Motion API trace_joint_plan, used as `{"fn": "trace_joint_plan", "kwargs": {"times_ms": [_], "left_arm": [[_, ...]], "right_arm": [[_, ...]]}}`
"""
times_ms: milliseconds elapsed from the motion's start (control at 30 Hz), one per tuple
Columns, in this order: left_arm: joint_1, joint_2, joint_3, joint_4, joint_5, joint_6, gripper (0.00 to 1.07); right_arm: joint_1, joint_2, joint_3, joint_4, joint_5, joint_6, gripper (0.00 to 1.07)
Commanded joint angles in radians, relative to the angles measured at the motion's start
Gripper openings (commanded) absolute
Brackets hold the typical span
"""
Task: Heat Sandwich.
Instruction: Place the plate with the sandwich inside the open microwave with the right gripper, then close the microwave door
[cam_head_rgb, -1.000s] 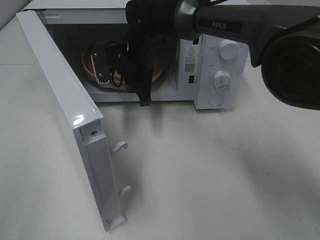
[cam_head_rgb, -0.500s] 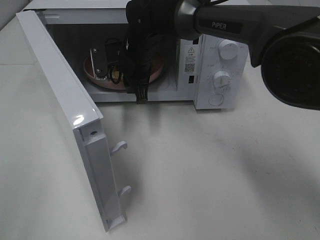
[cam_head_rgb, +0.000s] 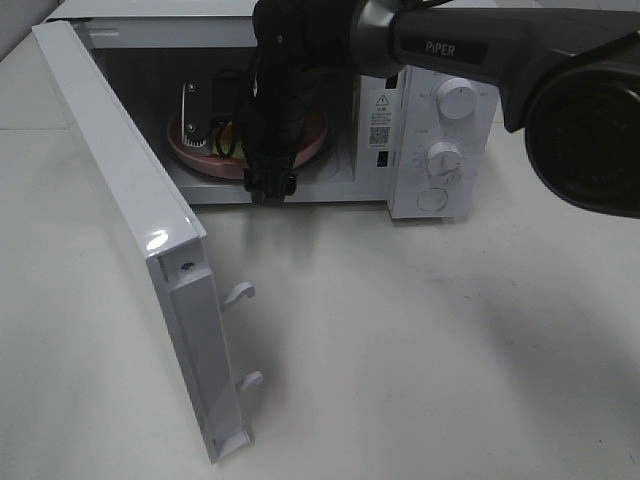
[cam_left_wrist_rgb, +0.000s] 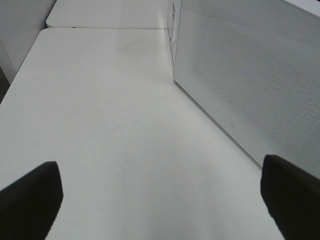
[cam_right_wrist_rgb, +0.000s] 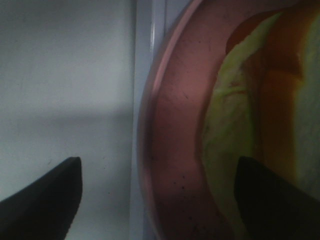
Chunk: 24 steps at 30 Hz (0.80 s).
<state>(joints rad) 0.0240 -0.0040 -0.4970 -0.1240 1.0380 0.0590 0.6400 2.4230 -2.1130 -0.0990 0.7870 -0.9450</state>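
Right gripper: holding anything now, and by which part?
Nothing held. The right gripper is open, its jaws either side of the rim of the pink plate; the sandwich lies on the plate, ungripped.

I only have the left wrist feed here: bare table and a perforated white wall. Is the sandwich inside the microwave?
Observer: The high camera shows the pink plate lying inside the microwave cavity.
Operator: And the sandwich is on that plate?
Observer: Yes, the right wrist view shows the sandwich lying on it.
Operator: Is the right gripper clamped on the plate?
Observer: No, the right gripper is open, its jaws wide apart with the plate's rim between them.
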Motion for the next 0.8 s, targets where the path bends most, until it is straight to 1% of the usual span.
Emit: {"fn": "trace_joint_plan", "kwargs": {"times_ms": [33,233,333,467,500,600,667,700,800], "left_arm": [[0.003,-0.029,0.002,-0.001,-0.004,0.001,1.04],[0.003,-0.029,0.002,-0.001,-0.004,0.001,1.04],[0.003,-0.029,0.002,-0.001,-0.004,0.001,1.04],[0.003,-0.029,0.002,-0.001,-0.004,0.001,1.04],[0.003,-0.029,0.002,-0.001,-0.004,0.001,1.04],[0.003,-0.029,0.002,-0.001,-0.004,0.001,1.04],[0.003,-0.029,0.002,-0.001,-0.004,0.001,1.04],[0.003,-0.029,0.002,-0.001,-0.004,0.001,1.04],[0.003,-0.029,0.002,-0.001,-0.004,0.001,1.04]], "right_arm": [[-0.001,-0.027,-0.004,0.003,0.007,0.014,0.8],[0.002,-0.053,-0.002,0.006,0.025,0.073,0.78],[0.002,-0.068,0.019,0.006,0.017,0.078,0.77],[0.004,-0.126,0.127,0.006,-0.023,0.076,0.76],[0.004,-0.126,0.127,0.006,-0.023,0.076,0.76],[0.004,-0.176,0.202,0.005,-0.038,0.073,0.76],[0.004,-0.188,0.22,0.005,-0.043,0.073,0.76],[0.006,-0.212,0.26,0.005,-0.046,0.073,0.76],[0.006,-0.25,0.322,0.005,-0.055,0.067,0.76]]}}
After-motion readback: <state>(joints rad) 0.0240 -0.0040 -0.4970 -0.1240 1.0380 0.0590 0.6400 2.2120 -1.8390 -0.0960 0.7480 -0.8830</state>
